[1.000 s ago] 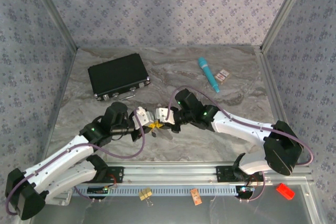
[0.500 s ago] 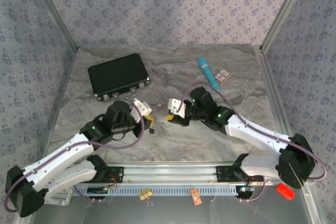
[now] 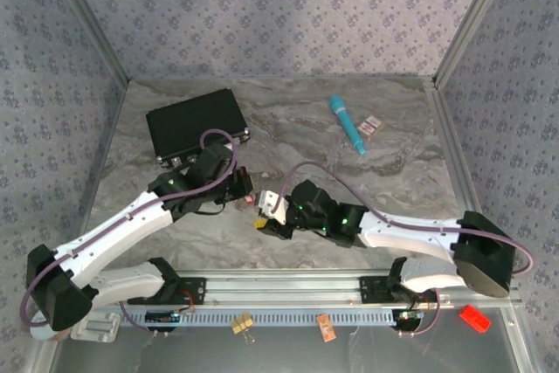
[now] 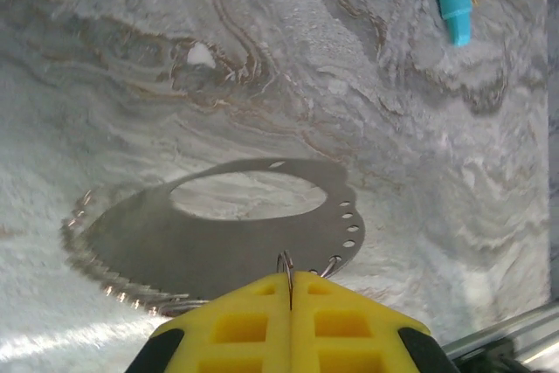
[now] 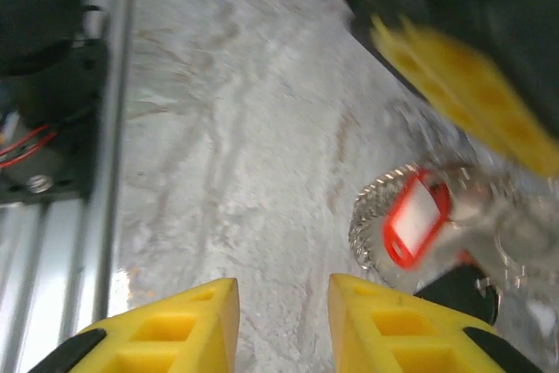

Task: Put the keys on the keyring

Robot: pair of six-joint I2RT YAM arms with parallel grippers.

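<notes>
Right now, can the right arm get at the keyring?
Likely yes. The right gripper stands open, facing the keyring, with bare table between them. The left gripper is shut on the keyring's edge, so that side is crowded. The right wrist view is blurred; the gap is hard to judge.

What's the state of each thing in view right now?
keyring: held at a small ring on its rim by the left gripper
left gripper: shut on the keyring
right gripper: open, nothing between its fingers
red tag: by the keyring, blurred
black case: closed, flat on the table
teal pen: lying on the table, untouched
</notes>
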